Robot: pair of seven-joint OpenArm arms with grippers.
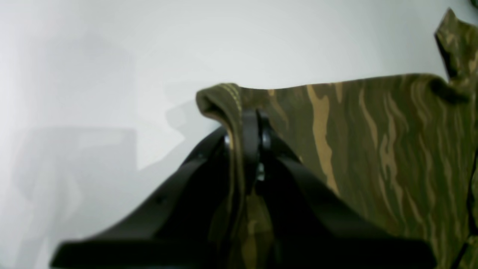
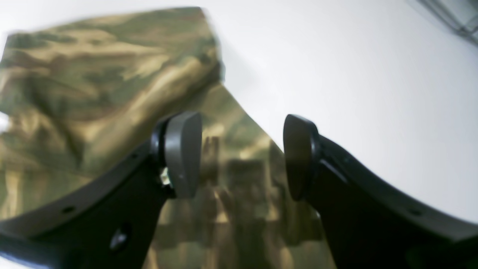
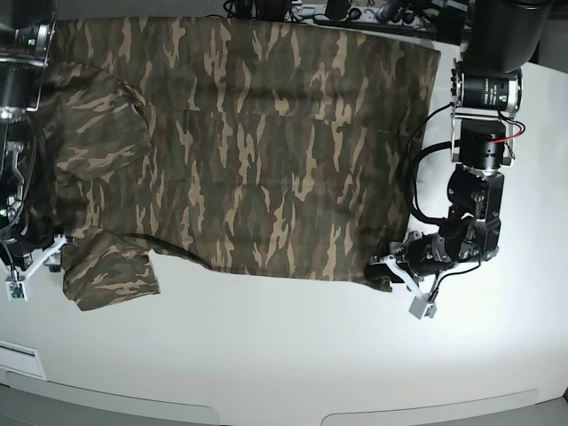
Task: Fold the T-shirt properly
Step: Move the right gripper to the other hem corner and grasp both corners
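Item: T-shirt (image 3: 257, 151), camouflage cloth, spread flat on the white table (image 3: 293, 355). Its long axis runs from one gripper across to the other; hem edge lies at the left gripper's side, sleeves at the right gripper's side. One sleeve (image 3: 111, 277) lies folded just beside the right gripper.

Left gripper (image 1: 251, 129): jaws clamped tight on the stitched hem corner (image 1: 224, 98), cloth bunched between the pads.

Right gripper (image 2: 242, 157): jaws spread wide, nothing between them, poised over the shirt's edge; picture blurred.

No containers in view.
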